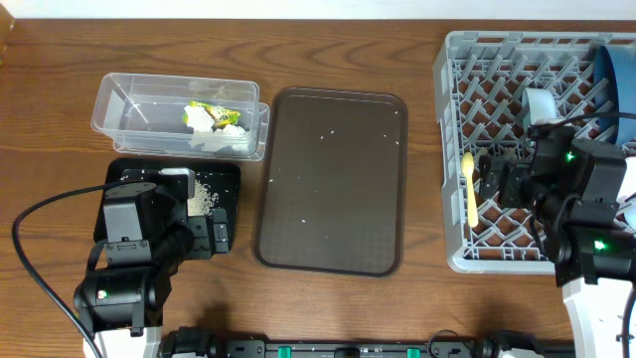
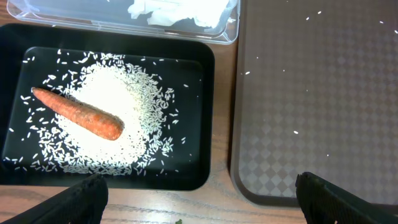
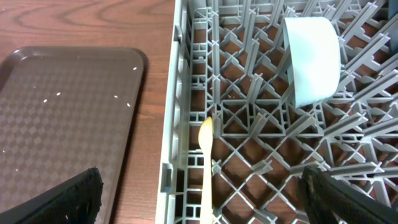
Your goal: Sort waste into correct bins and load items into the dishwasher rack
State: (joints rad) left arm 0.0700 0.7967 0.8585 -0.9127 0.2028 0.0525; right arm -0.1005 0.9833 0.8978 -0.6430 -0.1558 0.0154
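Overhead camera, two-arm sorting bench: the crumpled white and yellow-green wrappers (image 1: 211,117) lie in the clear plastic rectangular tub (image 1: 129,109) near the far-left corner. Just beside it, toward the near edge, the shallow black rectangular tray (image 2: 208,112) holds a heap of loose white rice grains (image 2: 134,127) with the orange carrot piece (image 2: 78,113) lying across it.

At the right edge, the large square grey plastic dishwasher rack (image 1: 449,149) carries the pale yellow spoon (image 3: 205,155) flat on the lattice against its left wall, a small pale blue cup (image 3: 311,59) on its side, and the large dark blue bowl (image 1: 616,85) at the far-right corner.

The left gripper (image 2: 199,199) hangs with jaws wide and empty over the black tray's near rim. The right gripper (image 3: 202,199), jaws equally wide and empty, hovers over the spoon's handle.

Stray grains dot the flat dark brown serving tray (image 1: 333,179) at mid-bench; fingers this broad would likely scatter them. The slim spoon could drop through the grid if nudged, and a low sweep by the right arm might roll the cup.
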